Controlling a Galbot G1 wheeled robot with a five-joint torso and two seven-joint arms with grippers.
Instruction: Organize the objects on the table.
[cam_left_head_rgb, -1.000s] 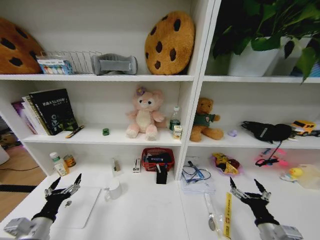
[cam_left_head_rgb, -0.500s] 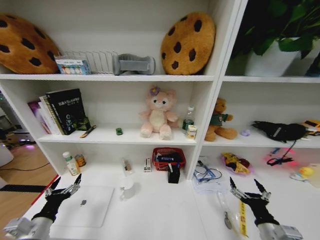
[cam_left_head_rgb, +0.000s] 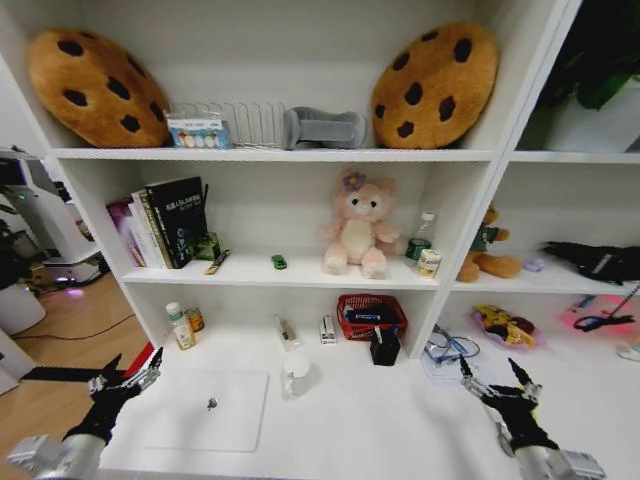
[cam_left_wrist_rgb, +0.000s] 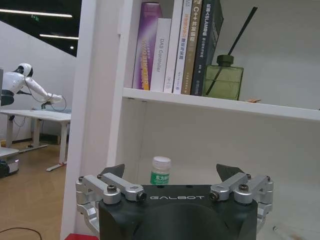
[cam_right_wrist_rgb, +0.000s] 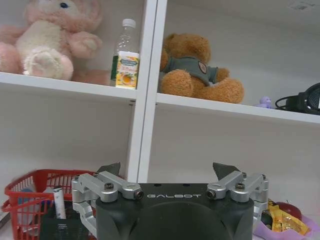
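A slim silver laptop with an apple logo (cam_left_head_rgb: 208, 409) lies closed and flat on the smooth white tabletop (cam_left_head_rgb: 370, 430), toward the robot's left. Just beside it stands a small white cup (cam_left_head_rgb: 296, 375); behind are a red mesh basket (cam_left_head_rgb: 371, 315) and a black box (cam_left_head_rgb: 384, 347). The left gripper (cam_left_head_rgb: 127, 374) hovers near the laptop's left edge, jaws wide; the right gripper (cam_left_head_rgb: 497, 378) hangs over the tabletop, jaws wide too.

Head view high above table (cam_left_head_rgb: 380, 420); wrist views low, shelfward.
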